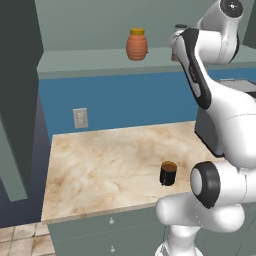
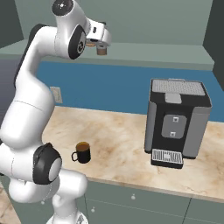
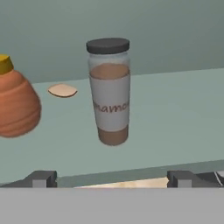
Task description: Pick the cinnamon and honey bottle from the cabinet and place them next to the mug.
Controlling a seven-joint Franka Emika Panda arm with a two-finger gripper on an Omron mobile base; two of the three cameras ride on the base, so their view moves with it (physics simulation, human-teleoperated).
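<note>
On the cabinet [image 1: 100, 62] shelf the honey bottle [image 1: 136, 44] stands left of the cinnamon [image 3: 109, 91]. Below, the mug [image 1: 168, 173] stands on the worktop [image 1: 100, 165], left of the coffee machine [image 2: 177, 122].

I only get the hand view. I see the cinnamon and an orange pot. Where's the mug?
Observer: The mug stands on the marble counter, below the cabinet shelf, near the counter's front edge.
Operator: Is anything else down there?
Observer: Yes, a coffee machine stands on the counter to the mug's right.
Operator: Anything on the wall?
Observer: A white outlet sits on the blue wall just above the counter.
</note>
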